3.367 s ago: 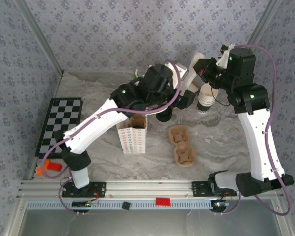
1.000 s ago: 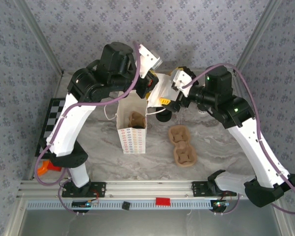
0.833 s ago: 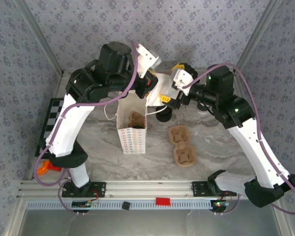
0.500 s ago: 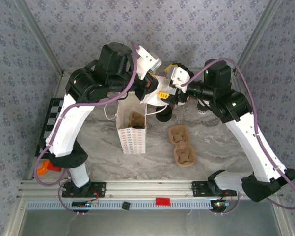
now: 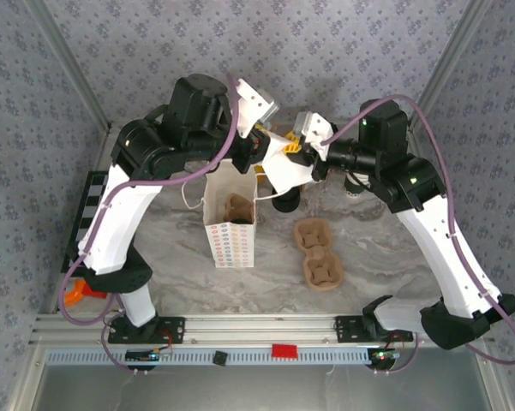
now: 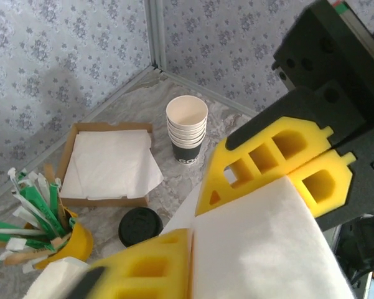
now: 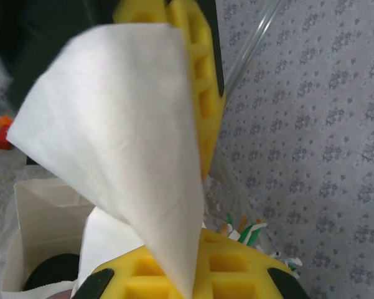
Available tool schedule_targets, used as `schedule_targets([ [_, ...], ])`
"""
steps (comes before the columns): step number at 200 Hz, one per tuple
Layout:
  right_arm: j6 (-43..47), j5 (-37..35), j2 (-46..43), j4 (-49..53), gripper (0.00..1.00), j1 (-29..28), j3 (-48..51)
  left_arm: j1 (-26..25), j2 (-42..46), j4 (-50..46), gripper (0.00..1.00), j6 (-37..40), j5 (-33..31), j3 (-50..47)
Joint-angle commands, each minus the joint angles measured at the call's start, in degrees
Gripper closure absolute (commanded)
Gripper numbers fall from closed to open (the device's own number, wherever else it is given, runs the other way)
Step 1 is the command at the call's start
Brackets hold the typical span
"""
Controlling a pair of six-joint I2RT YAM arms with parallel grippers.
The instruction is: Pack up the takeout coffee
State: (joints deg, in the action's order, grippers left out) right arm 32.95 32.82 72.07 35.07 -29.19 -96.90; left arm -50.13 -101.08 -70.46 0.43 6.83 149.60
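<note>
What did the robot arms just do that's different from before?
The right gripper swung left to the left gripper and closed on the white napkin held above the paper bag. The paper bag, cup tray and cup stack stayed put.

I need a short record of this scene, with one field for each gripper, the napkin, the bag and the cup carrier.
napkin: white, held in the air between both grippers
right gripper: shut on the napkin
left gripper: at the napkin; open or shut unclear
paper bag: upright, open, brown item inside
cup carrier: empty, on the table right of the bag
</note>
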Motion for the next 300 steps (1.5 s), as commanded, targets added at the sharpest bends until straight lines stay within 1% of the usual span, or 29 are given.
schedule_targets([
  [1, -3.6, -4.6, -1.6, 1.4, 1.00, -0.3, -2.4, 0.4, 3.2, 1.9, 0.59, 1.3, -2.1, 1.4],
  [5, -4.4, -5.7, -1.6, 1.3, 1.00, -0.3, -2.5, 0.5, 3.4, 2.0, 0.55, 1.3, -2.9, 1.4],
  [27, -11.6, -14.6, -1.6, 1.4, 1.00, -1.1, -4.1, 1.1, 4.8, 2.8, 0.44, 0.1, -9.9, 1.4],
  [36, -14.7, -18.4, -1.7, 1.7, 1.00, -1.2, -4.4, 1.4, 5.7, 2.9, 0.39, -1.2, -14.1, 1.2],
  [56, -21.7, -26.9, -1.6, 3.1, 1.00, -1.8, -6.0, 3.3, 8.4, 2.1, 0.37, -5.0, -22.4, -0.7],
  [66, -25.8, -29.8, -1.3, 4.3, 1.00, -2.1, -7.2, 4.5, 10.5, 1.3, 0.37, -8.0, -26.2, -4.0],
  [76, -29.5, -33.7, -0.6, 5.8, 1.00, -3.8, -9.1, 5.5, 13.5, 0.9, 0.36, -10.9, -28.8, -8.4],
  [86, -32.8, -38.3, 0.5, 7.5, 1.00, -6.3, -11.5, 6.5, 16.7, 1.4, 0.35, -13.7, -29.3, -14.7],
  [102, -37.1, -45.1, 2.6, 8.9, 1.00, -12.6, -14.4, 8.5, 21.7, 2.1, 0.33, -18.1, -29.4, -24.0],
  [115, -40.3, -52.1, 5.2, 11.3, 1.00, -18.4, -18.1, 10.3, 25.8, 1.9, 0.33, -22.1, -28.2, -30.9],
  [123, -40.6, -54.7, 7.0, 11.9, 1.00, -21.5, -20.1, 11.4, 28.3, 2.0, 0.32, -24.7, -26.5, -34.8],
  [129, -42.1, -58.5, 8.3, 12.5, 1.00, -23.6, -21.5, 12.5, 30.0, 2.0, 0.31, -26.4, -24.8, -38.3],
  [143, -46.2, -60.7, 11.2, 12.8, 1.00, -26.9, -24.3, 14.5, 33.5, 2.1, 0.31, -30.1, -21.1, -44.8],
  [151, -48.6, -63.1, 13.2, 13.1, 1.00, -28.9, -26.2, 15.3, 35.3, 2.6, 0.31, -31.6, -19.2, -48.1],
  [158, -48.3, -64.6, 14.8, 12.8, 1.00, -30.3, -27.5, 16.1, 36.5, 3.2, 0.30, -32.6, -17.2, -50.4],
  [174, -49.2, -71.7, 18.6, 13.7, 1.00, -32.7, -30.8, 17.2, 38.1, 4.3, 0.30, -34.5, -13.3, -54.4],
  [186, -54.3, -71.4, 20.9, 16.2, 1.00, -32.6, -31.9, 17.6, 38.7, 6.0, 0.29, -35.1, -10.9, -57.0],
  [211, -62.1, -70.3, 24.1, 16.2, 1.00, -32.8, -30.5, 19.0, 38.7, 8.3, 0.29, -36.2, -6.8, -61.1],
  [232, -67.8, -70.4, 26.1, 18.2, 1.00, -32.8, -30.1, 19.8, 39.4, 11.2, 0.34, -37.6, -4.7, -64.7],
  [246, -68.6, -71.7, 26.7, 18.0, 1.00, -33.0, -28.2, 20.3, 40.0, 12.1, 0.39, -38.5, -4.7, -66.7],
  [262, -72.0, -70.2, 26.5, 17.3, 1.00, -32.4, -24.7, 20.9, 40.5, 13.5, 0.39, -38.7, -3.1, -68.6],
  [274, -72.7, -69.3, 26.2, 14.7, 1.00, -32.0, -22.8, 21.3, 40.2, 13.9, 0.39, -38.8, -1.7, -69.2],
  [288, -73.0, -69.2, 26.6, 13.5, 1.00, -33.1, -23.0, 21.4, 39.8, 14.3, 0.40, -38.7, -0.7, -69.5],
  [300, -73.6, -70.8, 27.2, 14.0, 1.00, -34.0, -23.5, 21.6, 39.5, 14.8, 0.42, -38.7, -0.1, -70.1],
])
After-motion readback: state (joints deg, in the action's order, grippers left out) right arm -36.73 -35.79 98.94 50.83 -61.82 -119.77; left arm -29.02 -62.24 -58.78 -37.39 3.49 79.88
